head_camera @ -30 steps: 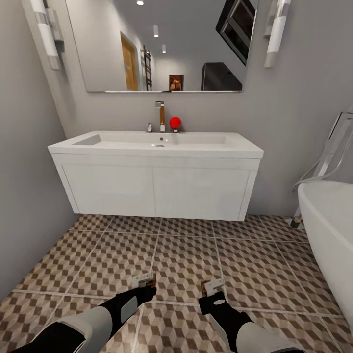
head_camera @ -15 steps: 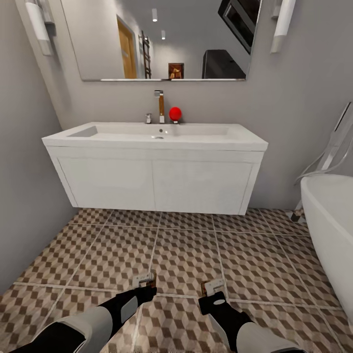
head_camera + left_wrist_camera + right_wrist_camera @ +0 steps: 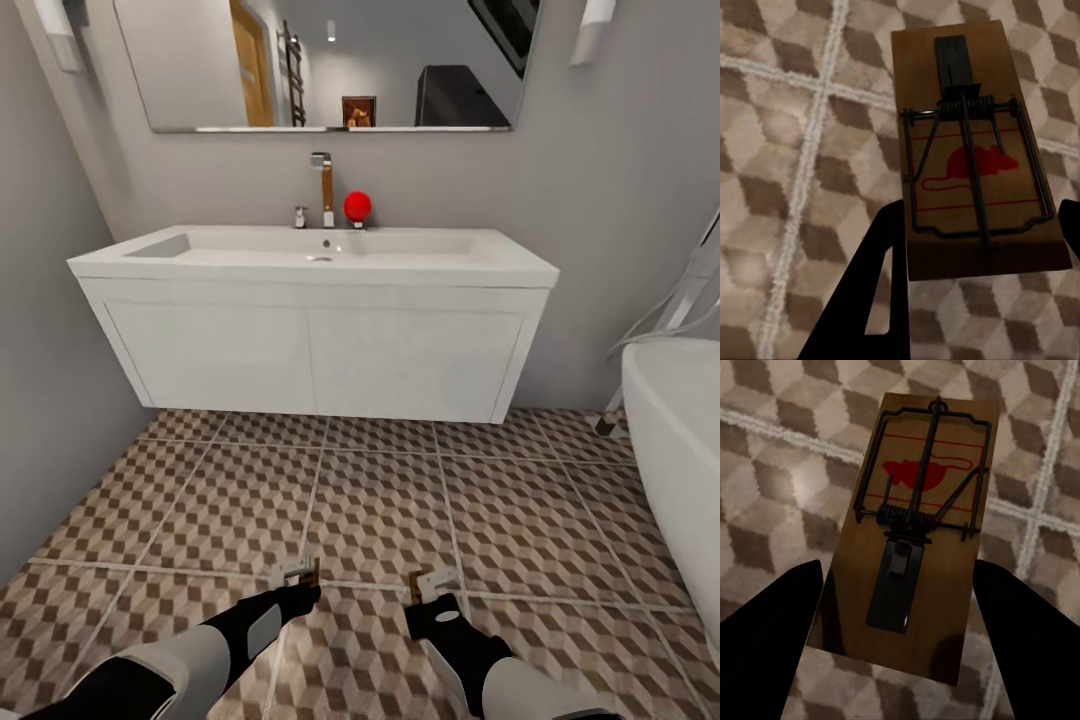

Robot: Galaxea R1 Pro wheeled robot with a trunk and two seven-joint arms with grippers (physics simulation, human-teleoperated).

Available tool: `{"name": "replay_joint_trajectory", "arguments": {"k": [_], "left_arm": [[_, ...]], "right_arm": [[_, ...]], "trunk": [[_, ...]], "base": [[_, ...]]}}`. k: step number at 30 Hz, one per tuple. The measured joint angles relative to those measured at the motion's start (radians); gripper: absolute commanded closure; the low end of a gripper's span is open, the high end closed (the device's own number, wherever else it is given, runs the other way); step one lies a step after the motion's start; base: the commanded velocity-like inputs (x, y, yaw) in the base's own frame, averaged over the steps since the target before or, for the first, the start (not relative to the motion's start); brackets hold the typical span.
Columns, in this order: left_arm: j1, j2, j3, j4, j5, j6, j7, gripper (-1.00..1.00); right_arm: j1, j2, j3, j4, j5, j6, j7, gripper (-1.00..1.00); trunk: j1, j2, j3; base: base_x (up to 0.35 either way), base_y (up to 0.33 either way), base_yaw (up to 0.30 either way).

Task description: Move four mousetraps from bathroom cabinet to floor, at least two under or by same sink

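Two arms show low in the head view, each with a smooth pale grey-white forearm shell that gives way to a matte black wrist section. The left arm's black wrist carries a rounded light grey inset panel on its side. The right arm's black wrist bears a small pale oval mark on top. In the wrist views the gripper fingers are flat, matte black and tapering.
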State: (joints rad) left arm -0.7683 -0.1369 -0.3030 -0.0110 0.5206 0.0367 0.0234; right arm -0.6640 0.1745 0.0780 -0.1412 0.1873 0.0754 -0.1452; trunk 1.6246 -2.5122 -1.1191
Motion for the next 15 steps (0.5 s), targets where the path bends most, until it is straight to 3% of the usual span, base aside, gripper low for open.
{"name": "replay_joint_trajectory", "arguments": {"k": [15], "left_arm": [[0.000,-0.004,0.000,0.000,-0.002,0.001,0.000,1.00]], "right_arm": [[0.000,0.000,0.000,-0.001,-0.002,-0.033,0.001,1.00]], "trunk": [[0.007,-0.004,-0.058]], "base": [[0.000,0.000,0.000]]}}
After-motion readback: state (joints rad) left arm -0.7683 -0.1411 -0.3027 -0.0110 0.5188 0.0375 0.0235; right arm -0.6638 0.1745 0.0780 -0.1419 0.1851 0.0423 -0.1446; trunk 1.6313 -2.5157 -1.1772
